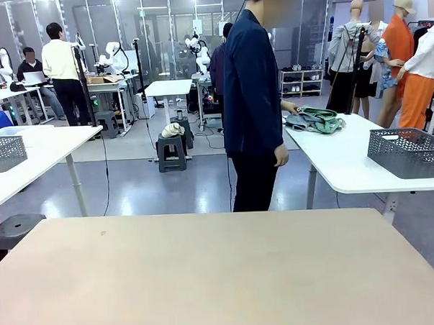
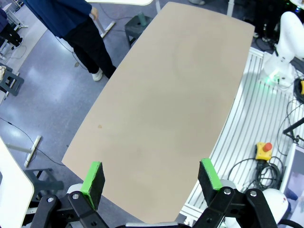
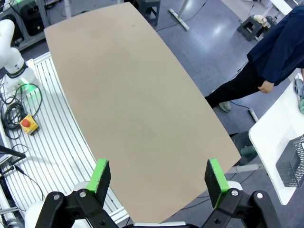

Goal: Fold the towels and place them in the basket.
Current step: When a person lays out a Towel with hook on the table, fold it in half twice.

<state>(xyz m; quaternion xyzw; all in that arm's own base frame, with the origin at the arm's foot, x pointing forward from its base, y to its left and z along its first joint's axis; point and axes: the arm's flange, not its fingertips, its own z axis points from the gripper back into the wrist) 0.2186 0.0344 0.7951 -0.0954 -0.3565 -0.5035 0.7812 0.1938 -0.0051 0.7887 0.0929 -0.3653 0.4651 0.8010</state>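
Observation:
A pile of green and grey towels (image 1: 314, 120) lies on a white side table (image 1: 347, 167) beyond my beige table (image 1: 208, 278). A person (image 1: 251, 96) stands beside that side table with one hand at the pile. The dark grey lattice basket (image 1: 407, 152) stands on the same white table, nearer me and to the right; its corner also shows in the right wrist view (image 3: 292, 161). My left gripper (image 2: 151, 173) hangs open high above the beige tabletop (image 2: 166, 109), nothing between its fingers. My right gripper (image 3: 158, 173) is open too, above the tabletop (image 3: 133, 104).
A second grey basket (image 1: 4, 152) sits on a white table at the left. Stools stand on the floor beyond the beige table. A ribbed metal base with cables and a red stop button (image 2: 264, 149) (image 3: 27, 124) runs along my side of the table.

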